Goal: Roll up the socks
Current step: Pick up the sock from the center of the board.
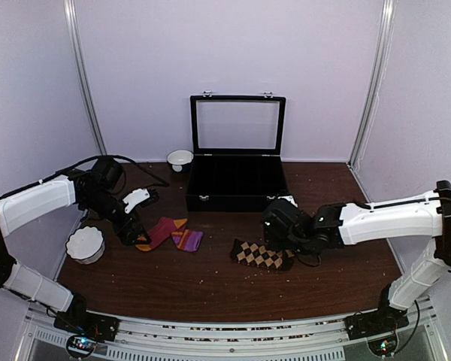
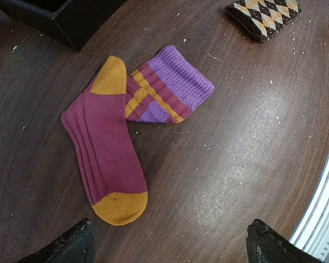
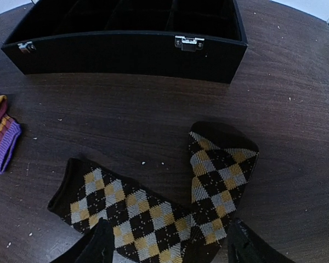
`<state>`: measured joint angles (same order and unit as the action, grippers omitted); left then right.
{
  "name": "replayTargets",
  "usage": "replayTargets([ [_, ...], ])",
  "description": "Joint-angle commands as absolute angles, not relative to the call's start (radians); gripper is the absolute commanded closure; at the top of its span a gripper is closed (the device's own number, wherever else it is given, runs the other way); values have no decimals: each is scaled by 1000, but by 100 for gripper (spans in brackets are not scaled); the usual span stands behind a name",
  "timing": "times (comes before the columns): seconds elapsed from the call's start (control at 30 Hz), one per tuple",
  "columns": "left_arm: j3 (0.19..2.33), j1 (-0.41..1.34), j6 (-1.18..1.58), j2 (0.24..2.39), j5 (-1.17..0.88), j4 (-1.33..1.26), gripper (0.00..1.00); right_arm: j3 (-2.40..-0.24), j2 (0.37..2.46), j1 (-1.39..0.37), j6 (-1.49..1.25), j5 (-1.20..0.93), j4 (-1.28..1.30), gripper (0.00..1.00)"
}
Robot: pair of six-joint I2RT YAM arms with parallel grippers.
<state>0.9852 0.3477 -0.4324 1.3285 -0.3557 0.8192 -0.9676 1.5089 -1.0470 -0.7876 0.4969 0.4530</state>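
Observation:
The dark argyle sock point(image 1: 261, 256) point(image 3: 148, 211) lies bent in a V on the brown table, right of centre. My right gripper point(image 1: 284, 248) point(image 3: 170, 249) hangs low over the bend, open, one finger on each side of the fabric. The magenta sock with orange toe and heel point(image 1: 160, 230) point(image 2: 104, 148) lies flat left of centre. Its purple-and-orange striped end point(image 1: 188, 240) point(image 2: 167, 87) is folded beside it. My left gripper point(image 1: 129, 229) point(image 2: 172, 249) is wide open well above the orange toe end.
A black compartment box point(image 1: 237, 184) point(image 3: 126, 49) with its lid up stands behind the socks. A white ridged bowl point(image 1: 85, 244) sits at the left edge. Further back, by the wall, is a smaller white bowl point(image 1: 180, 159). The table's near rail point(image 2: 323, 203) runs well away from my left gripper.

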Motion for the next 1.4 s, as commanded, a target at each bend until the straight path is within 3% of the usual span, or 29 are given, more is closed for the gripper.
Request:
replayTargets([
  [0.0,1029,411,-430,1369,-356,822,2,-1023,1627,-1046,-845,556,526,30],
  [0.17,1037,471,-431,1423,-349,821,2,-1061,1753,-1015,-847,532,535,40],
  [0.37,1014,473,-462,1426,-333,822,2,-1062,1786,-1029,-835,463,466,41],
  [0.63,994,471,-468,1394,-253,830,2,-1269,1883,-1100,-804,374,413,41],
  [1.03,1000,378,-479,1318,-265,888,2,-1543,2147,-1111,-866,358,554,54],
  [1.37,1014,329,-517,1273,-274,925,2,-1559,2195,-1110,-880,380,581,61],
])
